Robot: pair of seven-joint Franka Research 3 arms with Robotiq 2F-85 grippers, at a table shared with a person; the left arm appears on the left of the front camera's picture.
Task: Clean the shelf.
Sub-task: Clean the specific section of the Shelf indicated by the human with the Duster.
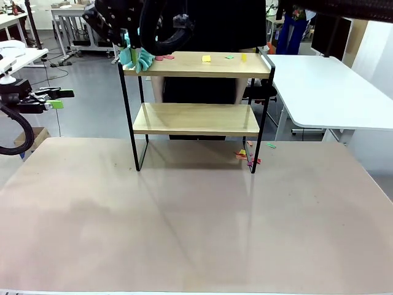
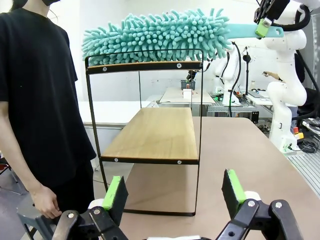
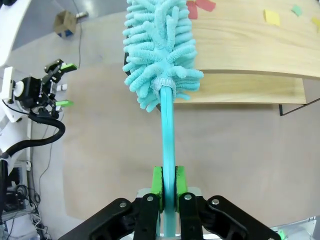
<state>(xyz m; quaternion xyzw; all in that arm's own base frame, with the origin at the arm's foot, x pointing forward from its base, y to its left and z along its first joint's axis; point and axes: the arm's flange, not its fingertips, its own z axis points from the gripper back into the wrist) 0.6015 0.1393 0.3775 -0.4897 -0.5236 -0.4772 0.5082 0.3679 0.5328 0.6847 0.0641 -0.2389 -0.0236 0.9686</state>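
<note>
The shelf (image 1: pixel 196 118) stands at the far middle of the worktop (image 1: pixel 196 233), both boards level, with a person (image 1: pixel 209 31) in black close behind it. Small paper scraps (image 1: pixel 206 58), yellow and green, lie on the top board from the middle toward its right end, and red ones beside the duster's head. Fallen scraps (image 1: pixel 249 157) lie on the worktop by the shelf's right foot. A fluffy teal duster (image 3: pixel 160 55) lies with its head on the left end of the top board, overhanging the end rail. The right hand (image 3: pixel 168 182) is clamped on the duster's handle, a green pad pressed to either side. The left hand (image 1: pixel 54 98) hangs beyond the worktop's left edge, well apart from the shelf, jaws spread wide with nothing between them.
</note>
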